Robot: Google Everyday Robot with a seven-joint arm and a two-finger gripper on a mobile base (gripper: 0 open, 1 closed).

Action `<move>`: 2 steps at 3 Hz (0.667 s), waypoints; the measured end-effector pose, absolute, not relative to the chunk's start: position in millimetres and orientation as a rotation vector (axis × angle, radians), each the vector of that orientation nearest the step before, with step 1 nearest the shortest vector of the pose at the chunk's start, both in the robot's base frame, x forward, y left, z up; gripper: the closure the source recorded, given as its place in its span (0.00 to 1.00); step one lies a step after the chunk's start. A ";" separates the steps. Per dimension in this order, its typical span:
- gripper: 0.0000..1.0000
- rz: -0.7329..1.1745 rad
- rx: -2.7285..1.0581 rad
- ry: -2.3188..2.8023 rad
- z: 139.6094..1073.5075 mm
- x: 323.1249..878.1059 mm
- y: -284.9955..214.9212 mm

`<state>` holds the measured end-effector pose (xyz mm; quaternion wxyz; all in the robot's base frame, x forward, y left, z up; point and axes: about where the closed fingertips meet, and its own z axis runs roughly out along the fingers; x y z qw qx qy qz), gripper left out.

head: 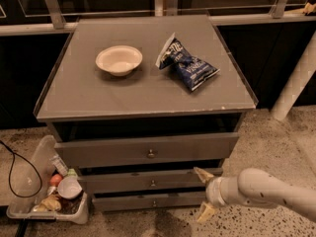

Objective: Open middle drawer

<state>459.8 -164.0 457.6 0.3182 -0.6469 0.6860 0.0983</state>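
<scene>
The grey cabinet has three drawer fronts stacked below its top. The middle drawer (123,181) is the medium-sized front, with a small round metal knob (152,183) at its centre, and it appears pushed in. My gripper (204,194) is open, with one fingertip up and one down. It hovers in front of the right end of the middle drawer, to the right of the knob and not touching it. My white forearm (266,191) reaches in from the lower right.
The taller top drawer (98,152) and slim bottom drawer (123,202) sit above and below. A white bowl (119,59) and a blue chip bag (190,65) lie on the cabinet top. A clear bin of trash (29,181) and a black cable (15,157) are on the floor at left.
</scene>
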 end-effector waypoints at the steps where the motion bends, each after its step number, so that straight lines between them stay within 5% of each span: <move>1: 0.00 0.285 -1.699 1.825 433.0 473.9 -162.9; 2: 0.00 0.318 -1.687 1.824 418.9 488.5 -160.8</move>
